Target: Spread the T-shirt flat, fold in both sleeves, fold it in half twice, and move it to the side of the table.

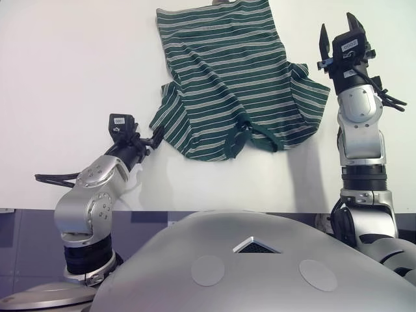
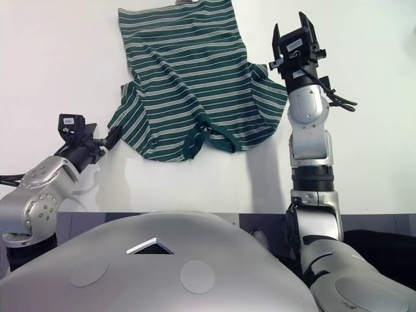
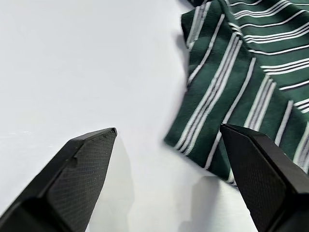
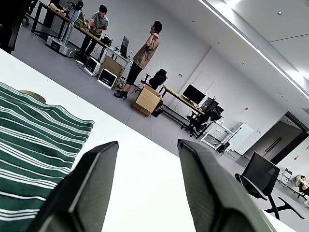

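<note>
A dark green T-shirt (image 1: 227,71) with white stripes lies on the white table (image 1: 71,71), collar (image 1: 250,130) toward me and hem at the far side. It is rumpled around the sleeves. My left gripper (image 1: 156,137) is low over the table, just beside the shirt's left sleeve (image 1: 172,117). In the left wrist view this gripper (image 3: 168,129) is open, and the sleeve's edge (image 3: 231,96) lies just beyond its fingertips. My right gripper (image 1: 337,26) is raised beside the right sleeve (image 1: 311,91), pointing up, open and holding nothing; the shirt (image 4: 29,140) lies to its left.
The table's near edge (image 1: 195,209) runs just in front of me. Bare white tabletop stretches left of the shirt and to its right (image 1: 390,65). Beyond the table is an office floor with desks and chairs (image 4: 154,82).
</note>
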